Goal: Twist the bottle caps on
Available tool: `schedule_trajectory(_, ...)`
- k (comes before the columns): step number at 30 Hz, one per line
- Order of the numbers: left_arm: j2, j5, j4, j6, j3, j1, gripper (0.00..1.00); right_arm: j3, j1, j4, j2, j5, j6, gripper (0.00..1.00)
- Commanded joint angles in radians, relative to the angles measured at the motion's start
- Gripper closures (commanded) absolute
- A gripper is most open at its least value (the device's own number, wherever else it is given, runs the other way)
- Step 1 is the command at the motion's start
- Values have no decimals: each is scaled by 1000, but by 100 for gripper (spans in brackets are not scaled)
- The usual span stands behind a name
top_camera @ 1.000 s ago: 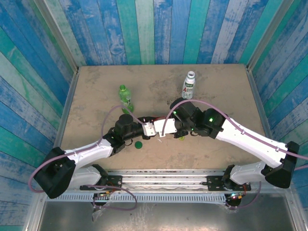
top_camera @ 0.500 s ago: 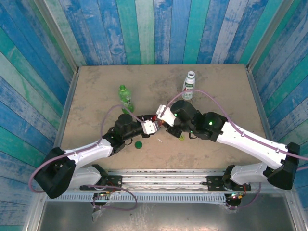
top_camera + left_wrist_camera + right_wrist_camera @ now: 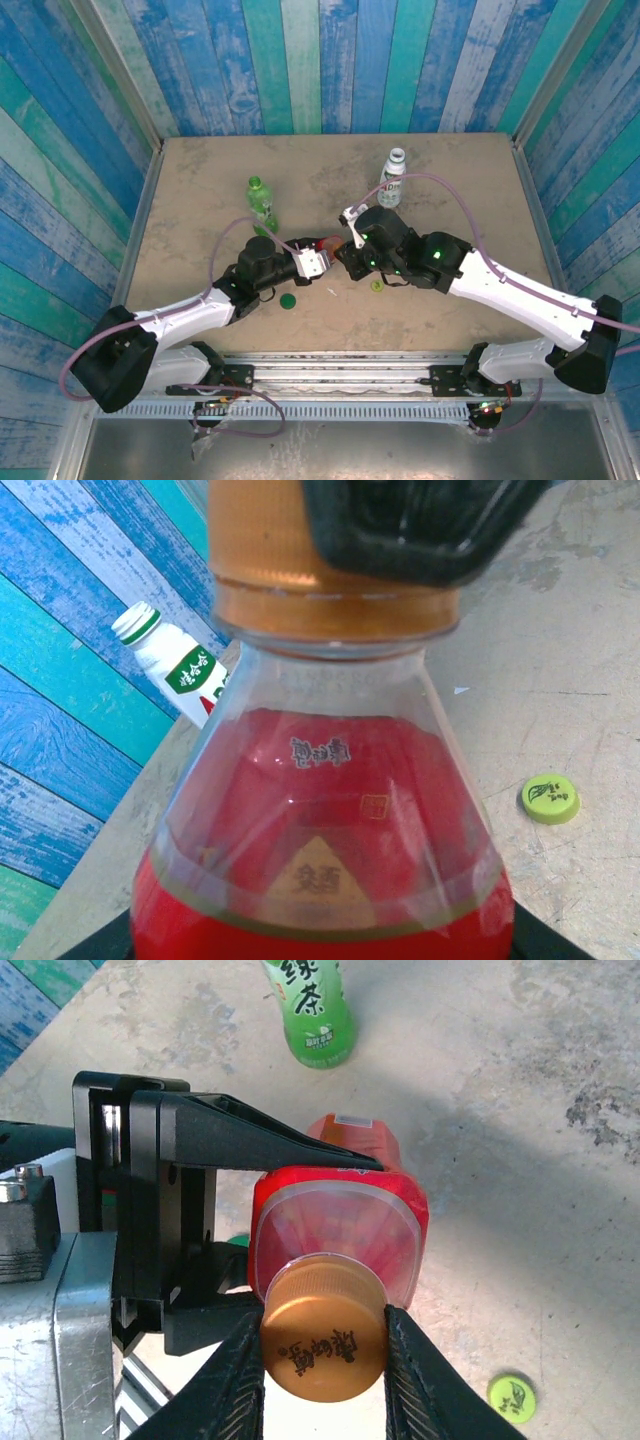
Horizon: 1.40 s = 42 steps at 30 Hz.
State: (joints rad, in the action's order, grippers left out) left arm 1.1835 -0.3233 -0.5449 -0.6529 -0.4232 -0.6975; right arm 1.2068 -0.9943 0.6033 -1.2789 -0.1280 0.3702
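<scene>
My left gripper (image 3: 312,262) is shut on the body of the red bottle (image 3: 330,840), holding it tilted above the table. The orange cap (image 3: 325,1345) sits on the bottle's neck, and my right gripper (image 3: 325,1360) is shut on it, one finger on each side. The yellow-green cap (image 3: 377,287) lies on the table just right of the bottle. The dark green cap (image 3: 288,300) rests below my left wrist. Further back, the clear green bottle (image 3: 261,200) and the white labelled bottle (image 3: 392,178) stand upright.
The tan table (image 3: 200,190) is enclosed by blue and green plank walls (image 3: 320,60) at the back and sides. Both arms meet at the table's middle, and purple cables (image 3: 440,215) loop above them.
My right wrist has rolled around the orange cap while staying closed on it. The left gripper and the red bottle have barely moved.
</scene>
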Motion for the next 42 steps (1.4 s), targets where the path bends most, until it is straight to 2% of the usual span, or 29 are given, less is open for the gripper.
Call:
schedule_trajectory(1,-10,-43,-51,7,1,-6,49,3,13,34,45,-74,-184,56)
schedule_trajectory(4,-13,-100,-74,68,7,27,49,-8,13,35,114,-43,-427,35)
schedule_trajectory(5,-11,-147,-87,113,5,52,49,-21,13,22,142,-36,-485,33)
schedule_trajectory(8,3,-300,-158,261,4,110,49,-90,14,-70,235,53,-603,30)
schedule_trajectory(11,30,-408,-138,375,-43,137,50,-180,15,-228,316,161,-660,30)
schedule_trajectory(17,66,-539,-203,523,-88,145,51,-225,55,-401,318,224,-607,31)
schedule_trajectory(20,66,-566,-165,530,-112,145,51,-223,65,-430,284,236,-606,34)
schedule_trajectory(24,66,-571,-145,518,-116,144,51,-212,77,-463,228,263,-600,46)
schedule_trajectory(28,94,-569,-145,515,-117,145,50,-183,91,-466,168,312,-583,54)
schedule_trajectory(33,95,-558,-127,500,-115,145,50,-179,104,-469,141,339,-567,72)
schedule_trajectory(35,94,-549,-127,497,-112,145,49,-184,107,-470,140,340,-561,75)
schedule_trajectory(40,94,-508,-132,498,-107,145,42,-208,109,-480,139,323,-548,79)
schedule_trajectory(41,93,-498,-134,500,-105,145,40,-212,109,-486,138,315,-542,79)
schedule_trajectory(42,90,-484,-142,505,-102,144,31,-218,109,-497,136,304,-533,79)
